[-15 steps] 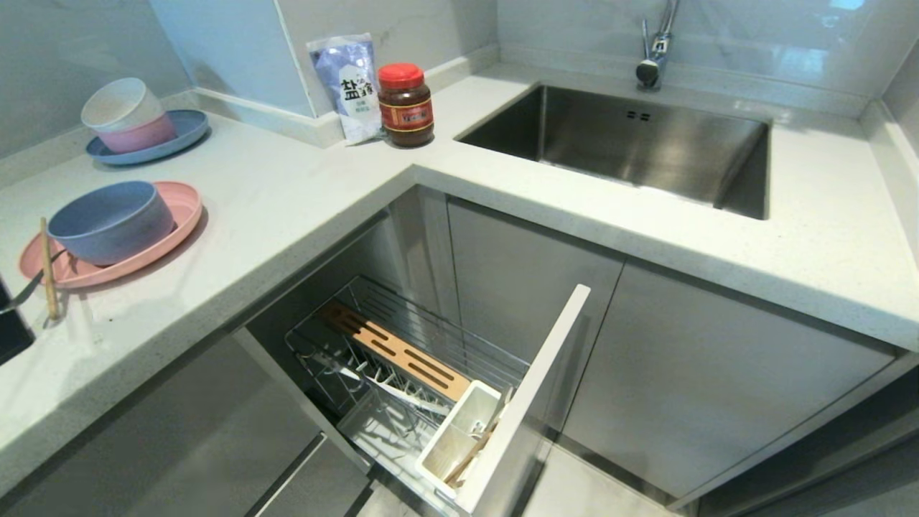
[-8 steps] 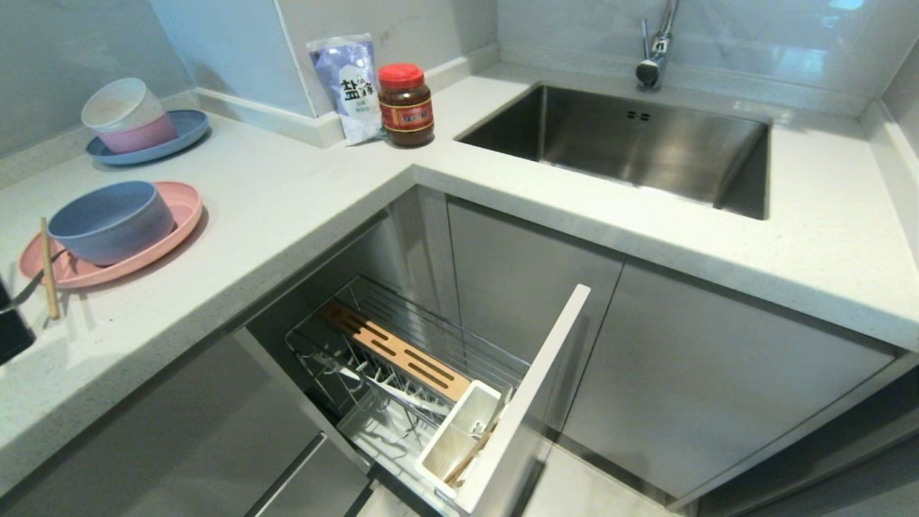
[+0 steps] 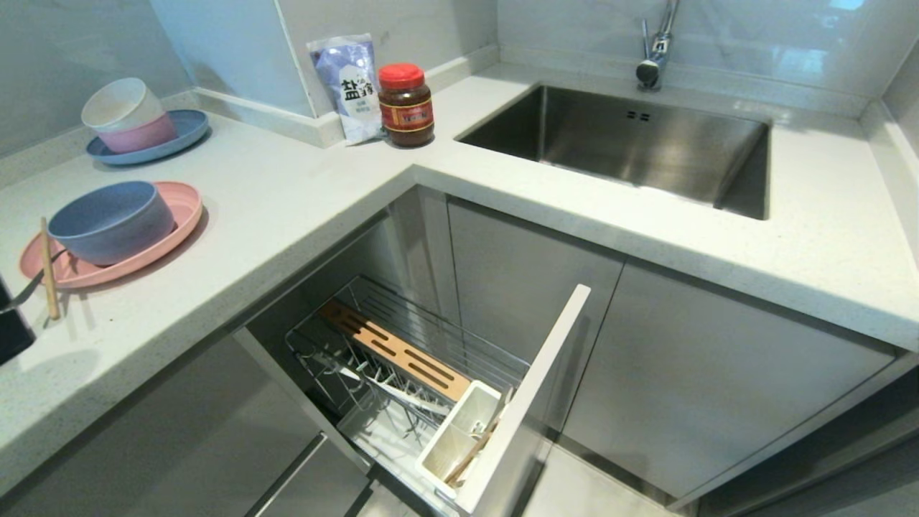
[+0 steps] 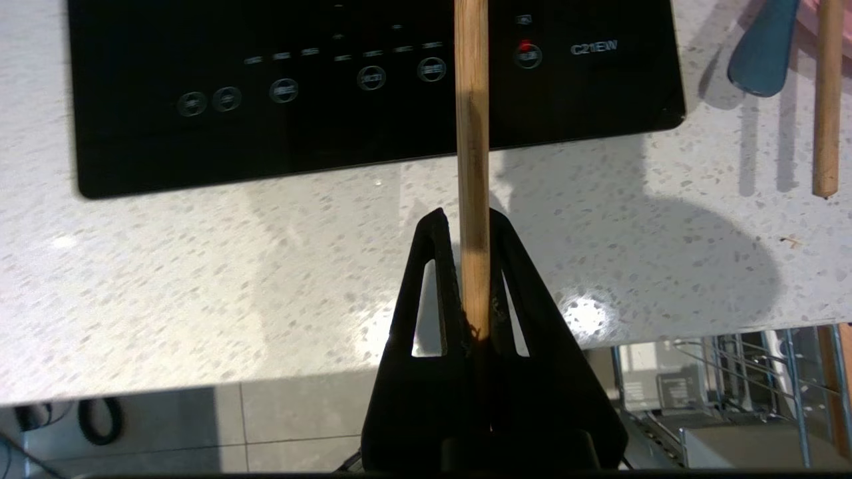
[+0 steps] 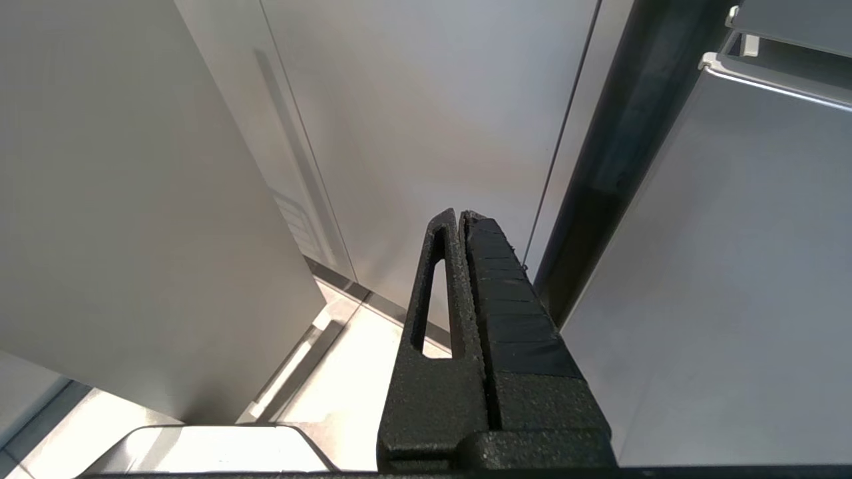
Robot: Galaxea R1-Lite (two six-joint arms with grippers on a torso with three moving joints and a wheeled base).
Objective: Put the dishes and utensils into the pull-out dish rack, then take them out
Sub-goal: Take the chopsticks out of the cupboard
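In the left wrist view my left gripper (image 4: 471, 219) is shut on one wooden chopstick (image 4: 471, 133), held above the counter's edge in front of the black cooktop (image 4: 333, 86). The other chopstick (image 4: 829, 100) lies by a spoon (image 4: 762, 46). The head view shows that chopstick (image 3: 47, 267) leaning on the pink plate (image 3: 183, 205), which carries the blue-grey bowl (image 3: 111, 221). Below the counter the pull-out dish rack (image 3: 431, 337) stands open, with utensils in its white cutlery box (image 3: 459, 431). My right gripper (image 5: 460, 214) is shut and empty, parked low by cabinet doors. Neither arm shows in the head view.
A blue plate (image 3: 183, 129) with white and pink bowls stands at the back left. A salt bag (image 3: 350, 86) and a red-lidded jar (image 3: 406, 106) sit in the corner, beside the sink (image 3: 632, 143). The rack's front panel (image 3: 531, 402) juts into the aisle.
A soft shadow has spread over the counter's near left part by the cooktop corner. The dishes, the lying chopstick and the rack have not moved.
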